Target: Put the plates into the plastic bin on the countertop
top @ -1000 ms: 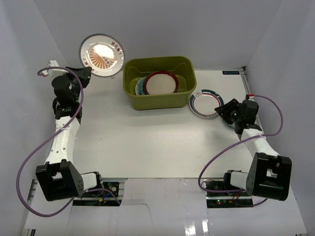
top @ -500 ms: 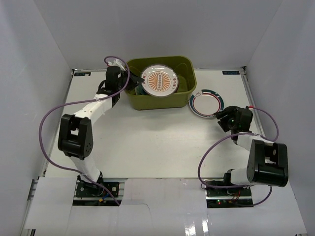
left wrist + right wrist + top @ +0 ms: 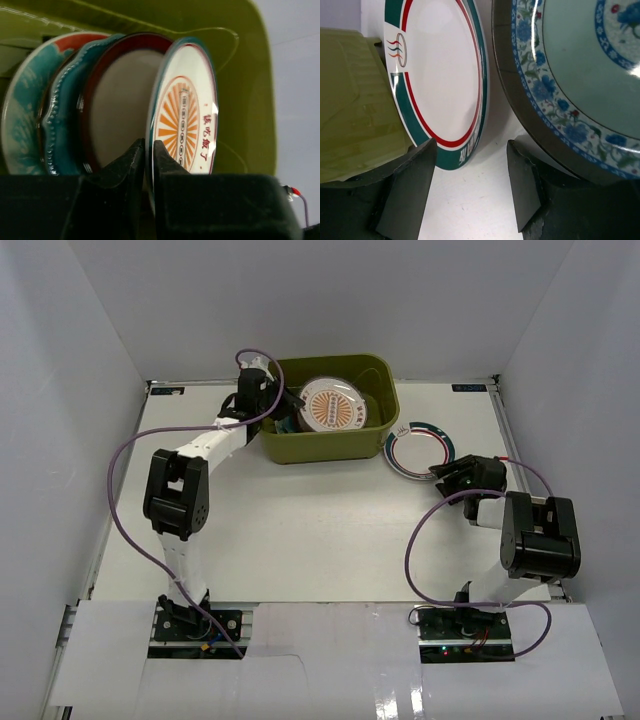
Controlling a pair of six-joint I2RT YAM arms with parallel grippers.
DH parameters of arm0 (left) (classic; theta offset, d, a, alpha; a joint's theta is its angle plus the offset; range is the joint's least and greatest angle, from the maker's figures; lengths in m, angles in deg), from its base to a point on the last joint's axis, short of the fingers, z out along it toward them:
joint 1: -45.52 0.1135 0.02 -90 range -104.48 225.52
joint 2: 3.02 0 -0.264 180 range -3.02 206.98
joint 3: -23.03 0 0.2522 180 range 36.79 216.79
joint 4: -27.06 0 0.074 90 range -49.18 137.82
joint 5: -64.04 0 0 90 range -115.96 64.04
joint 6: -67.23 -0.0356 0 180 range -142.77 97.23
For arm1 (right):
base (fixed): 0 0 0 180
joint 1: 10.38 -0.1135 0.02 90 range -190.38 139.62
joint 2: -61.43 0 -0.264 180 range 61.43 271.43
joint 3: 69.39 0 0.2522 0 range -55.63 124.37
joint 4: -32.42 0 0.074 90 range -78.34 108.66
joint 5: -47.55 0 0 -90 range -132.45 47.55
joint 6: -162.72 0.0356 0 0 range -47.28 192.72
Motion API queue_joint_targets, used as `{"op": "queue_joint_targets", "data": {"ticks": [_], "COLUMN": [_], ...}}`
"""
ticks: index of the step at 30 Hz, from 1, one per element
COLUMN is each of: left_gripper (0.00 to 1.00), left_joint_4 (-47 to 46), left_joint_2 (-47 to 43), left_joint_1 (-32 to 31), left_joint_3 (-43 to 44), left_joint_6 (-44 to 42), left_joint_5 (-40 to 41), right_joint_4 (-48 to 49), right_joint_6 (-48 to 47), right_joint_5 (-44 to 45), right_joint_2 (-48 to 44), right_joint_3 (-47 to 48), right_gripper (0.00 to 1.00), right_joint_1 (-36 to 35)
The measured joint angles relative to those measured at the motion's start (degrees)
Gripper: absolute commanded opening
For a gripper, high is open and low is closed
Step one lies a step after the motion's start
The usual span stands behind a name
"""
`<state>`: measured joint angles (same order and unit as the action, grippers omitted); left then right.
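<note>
Now, left jaws: narrow, pinching the orange plate (image 3: 187, 120) upright in the bin (image 3: 320, 445).
right jaws: wide, low beside the ringed plate (image 3: 418, 453), near the table (image 3: 300, 530) right edge.

Plates (image 3: 65, 115), the orange plate (image 3: 185, 115) foremost, crowd the left of the bin (image 3: 325, 448); a strip lies free by its right wall. A narrow gap of bare countertop (image 3: 470, 200) parts the ringed plate (image 3: 440, 75) from the teal plate (image 3: 585, 65).

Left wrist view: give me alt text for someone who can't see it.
The left gripper pinches the rim of the orange sunburst plate inside the olive-green bin, beside a dark red plate and a teal scalloped plate.
</note>
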<state>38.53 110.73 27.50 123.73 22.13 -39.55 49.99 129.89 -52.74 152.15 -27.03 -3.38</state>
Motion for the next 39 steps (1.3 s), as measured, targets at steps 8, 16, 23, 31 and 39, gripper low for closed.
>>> {"op": "queue_joint_targets", "data": {"ticks": [8, 16, 23, 31, 39], "left_gripper": [0.77, 0.98, 0.98, 0.98, 0.98], "left_joint_4": [5.92, 5.31, 4.59, 2.71, 4.26], "left_joint_2": [4.72, 3.04, -8.92, -28.17, -41.64], "left_joint_1": [0.0, -0.26, -0.15, -0.35, -0.48], "left_joint_3": [3.13, 4.2, 2.86, 0.48, -15.41], "left_joint_6": [-4.55, -7.26, -11.06, -14.38, -14.93], "left_joint_5": [3.5, 2.23, -0.59, -2.82, -3.63], "right_joint_4": [2.95, 3.28, -2.56, -9.73, -12.63], "right_joint_6": [2.73, 4.85, 1.77, -6.16, -12.37], "right_joint_5": [0.15, 0.68, 3.67, 11.26, 12.41], "right_joint_2": [6.01, 8.7, 3.98, -13.27, -24.11], "right_joint_3": [3.96, 5.55, 10.05, 16.52, 23.65], "right_gripper": [0.51, 0.14, 0.08, 0.08, 0.08], "right_joint_1": [-1.4, -1.51, -1.79, -1.88, -1.9]}}
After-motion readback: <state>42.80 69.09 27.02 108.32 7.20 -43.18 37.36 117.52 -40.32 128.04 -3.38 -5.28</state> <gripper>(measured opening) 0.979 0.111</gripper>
